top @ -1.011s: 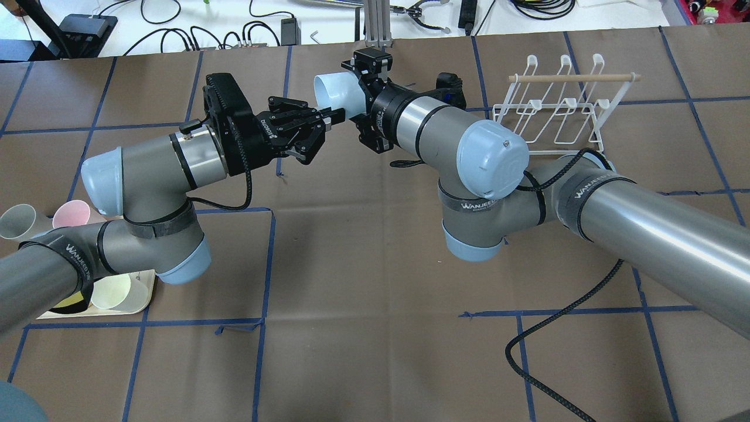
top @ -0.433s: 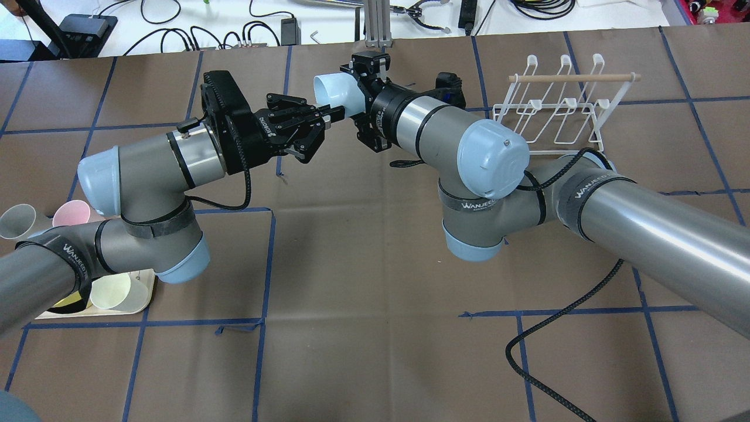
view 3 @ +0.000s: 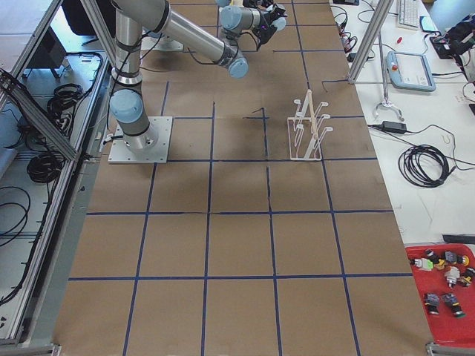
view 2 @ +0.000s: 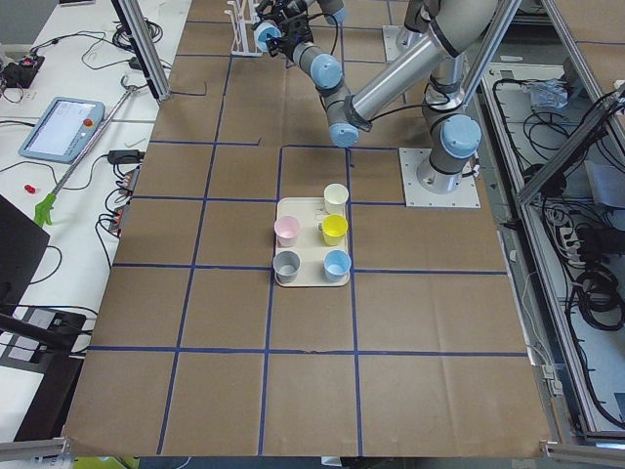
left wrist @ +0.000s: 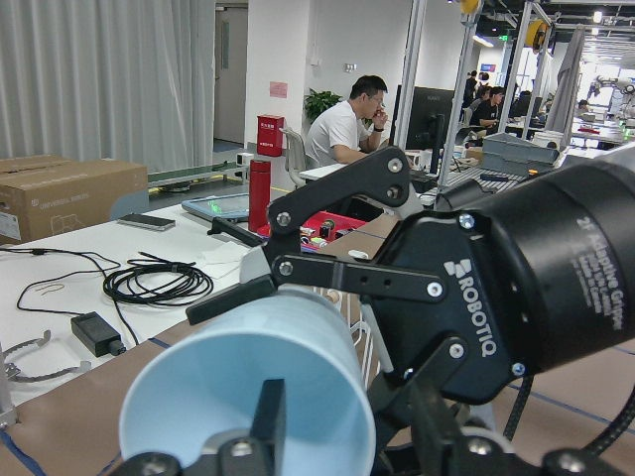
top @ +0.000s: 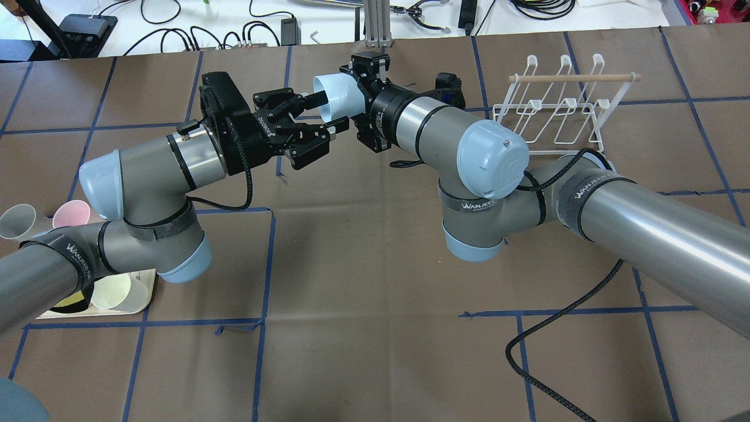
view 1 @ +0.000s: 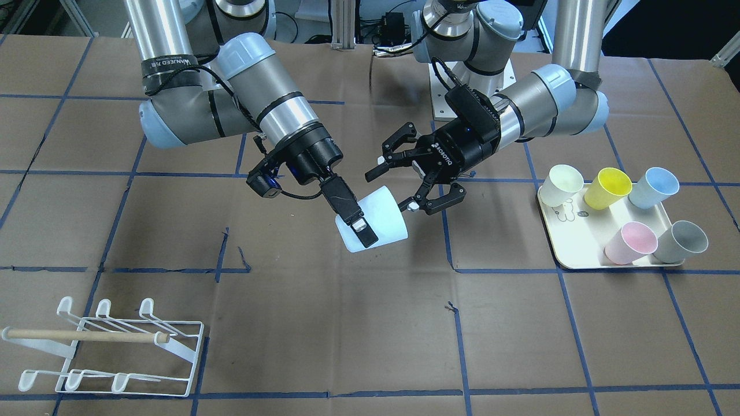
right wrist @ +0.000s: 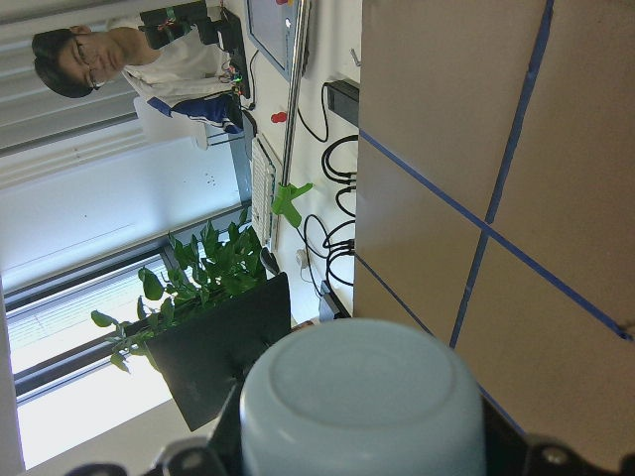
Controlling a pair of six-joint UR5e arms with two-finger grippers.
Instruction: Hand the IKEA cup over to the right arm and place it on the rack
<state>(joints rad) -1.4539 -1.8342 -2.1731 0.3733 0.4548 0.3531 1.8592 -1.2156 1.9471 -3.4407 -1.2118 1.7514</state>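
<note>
The right gripper (view 1: pixel 363 226) is clamped on the pale blue cup (view 1: pixel 388 222) and holds it sideways above the middle of the table (view 1: pixel 324 323), base toward its wrist. The left gripper (view 1: pixel 399 184) has its fingers spread around the cup's open rim; I cannot tell whether they touch it. The white wire rack (view 1: pixel 87 334) stands well apart on the right arm's side. On the opposite side, a cream tray (view 1: pixel 572 232) carries five other cups.
</note>
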